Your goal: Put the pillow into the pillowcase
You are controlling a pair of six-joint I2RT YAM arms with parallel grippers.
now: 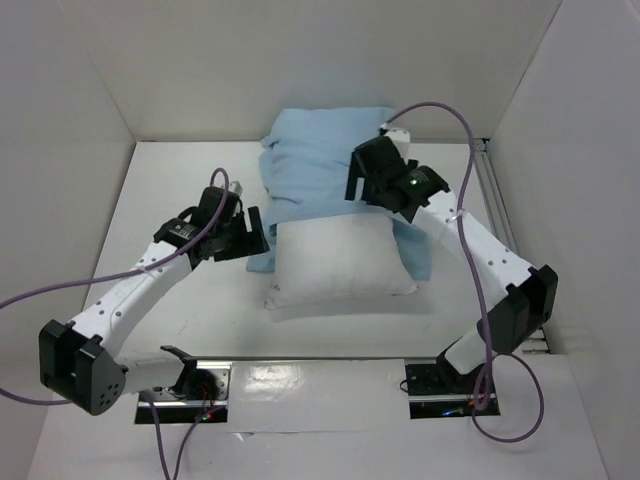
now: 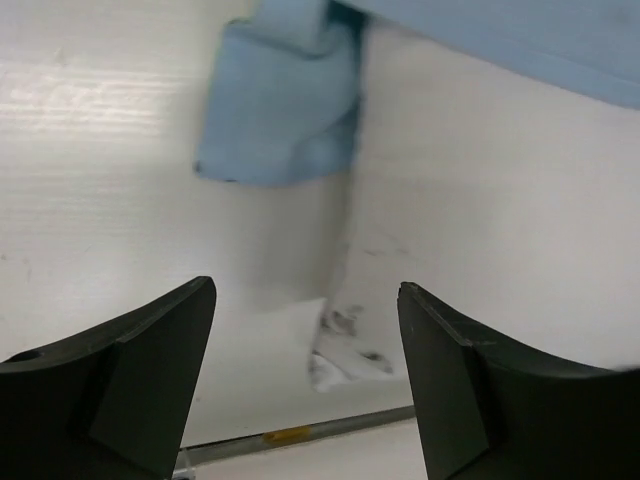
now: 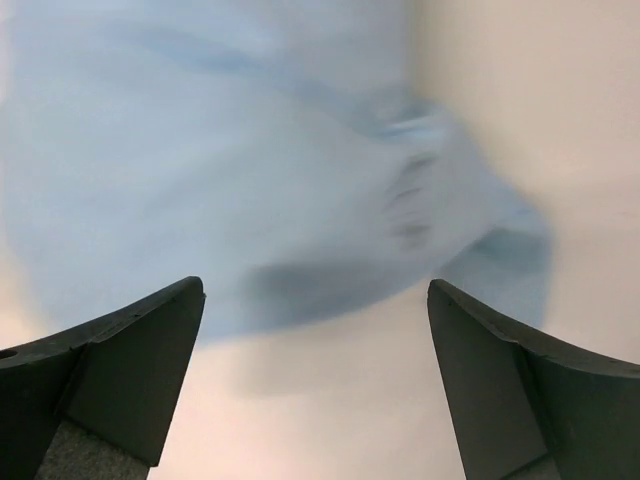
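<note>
Blue pillowcase seems partly over white pillow; my left claw and right claw hang released, empty; next I should regrip its opening.

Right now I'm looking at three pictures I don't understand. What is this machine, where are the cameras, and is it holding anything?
It is a robot: two white arms bolted to a table. The big picture looks down from above, with the left arm on the left and the right arm on the right. The other two come from a camera on each wrist; the dark wedges at the bottom are that arm's own jaws. On the table lies a white pillow, its far end seemingly tucked into a light blue pillowcase. Both pairs of jaws stand open and hold nothing, the left by the pillow's left edge, the right over the pillowcase.
</note>
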